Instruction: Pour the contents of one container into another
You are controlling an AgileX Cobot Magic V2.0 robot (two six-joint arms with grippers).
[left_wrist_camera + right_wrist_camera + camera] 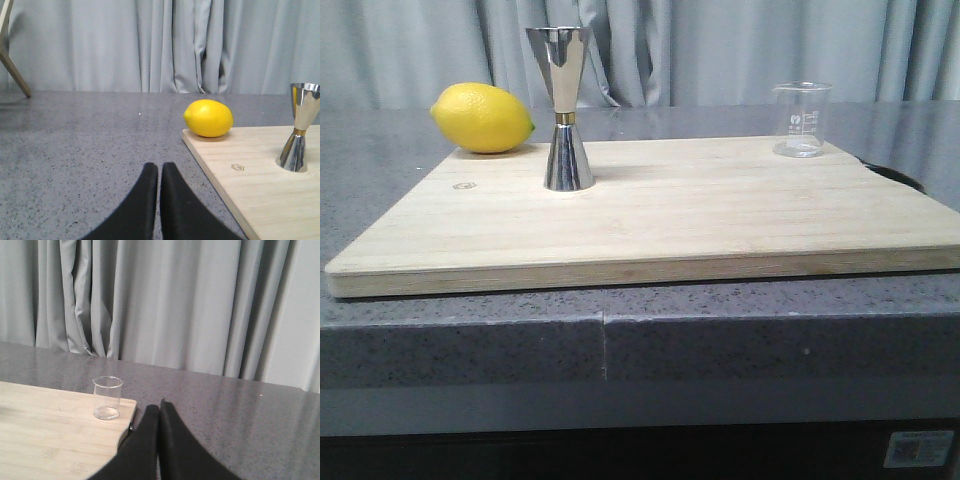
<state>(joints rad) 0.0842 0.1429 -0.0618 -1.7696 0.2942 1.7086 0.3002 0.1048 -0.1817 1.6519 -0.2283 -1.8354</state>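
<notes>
Grey table (400, 160), wooden board (700, 215): your beaker (801, 119) stands upright at its far right corner, jigger (563, 108) upright beside the lemon (482, 118). Left pincer (159, 172) and right pincer (159, 412) pressed together, empty.

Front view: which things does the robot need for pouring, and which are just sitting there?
Needed for the job:
beaker, to pour from
jigger, to pour into

Just sitting there:
lemon
board, which everything stands on
</notes>
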